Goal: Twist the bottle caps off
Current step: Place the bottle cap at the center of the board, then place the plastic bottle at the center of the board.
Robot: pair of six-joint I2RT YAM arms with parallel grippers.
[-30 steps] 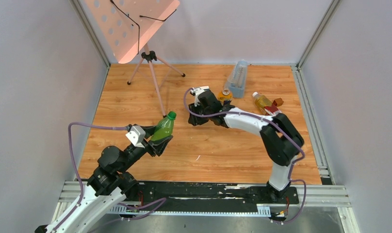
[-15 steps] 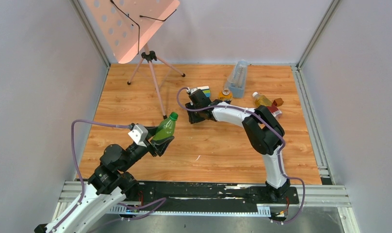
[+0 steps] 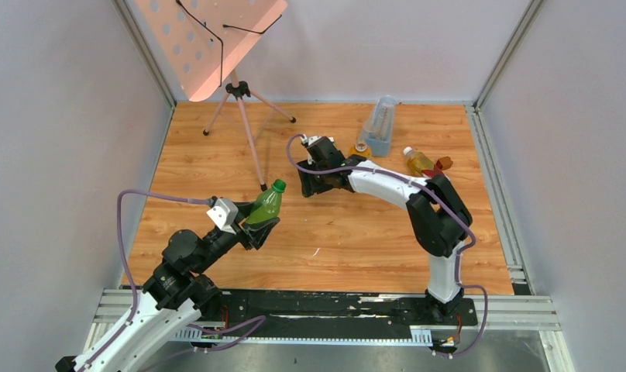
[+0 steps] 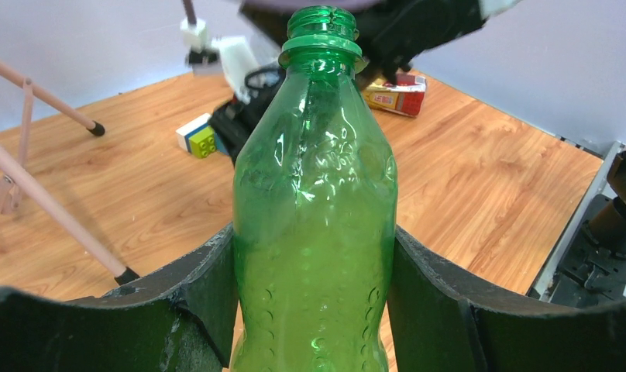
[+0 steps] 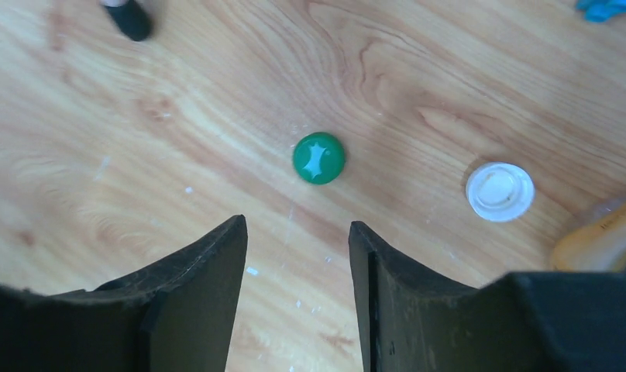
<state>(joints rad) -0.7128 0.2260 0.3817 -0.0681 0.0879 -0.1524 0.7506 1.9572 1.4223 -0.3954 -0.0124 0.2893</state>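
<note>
My left gripper (image 4: 314, 260) is shut on the green bottle (image 4: 314, 201), holding it upright off the table; its threaded neck is bare. In the top view the left gripper (image 3: 257, 225) and the green bottle (image 3: 263, 208) are left of centre. My right gripper (image 5: 297, 225) is open and empty, pointing down at the table. A green cap (image 5: 318, 157) lies just beyond its fingertips, and a white cap (image 5: 500, 191) lies to its right, top down. The right gripper (image 3: 308, 186) hovers at the table's middle. The yellow-label amber bottle (image 3: 362, 149) and the red-label one (image 3: 420, 163) lie at the back right.
A tall clear bluish container (image 3: 380, 124) stands at the back right, and a reddish-brown block (image 3: 445, 163) lies beside the red-label bottle. A stand on a tripod (image 3: 239, 91) is at the back left, one foot (image 3: 263, 187) close to the green bottle. Toy bricks (image 4: 197, 134) lie near the right gripper.
My right arm has swung a little right, and its gripper now covers the toy bricks in the top view. My left gripper has drifted slightly right with the green bottle.
</note>
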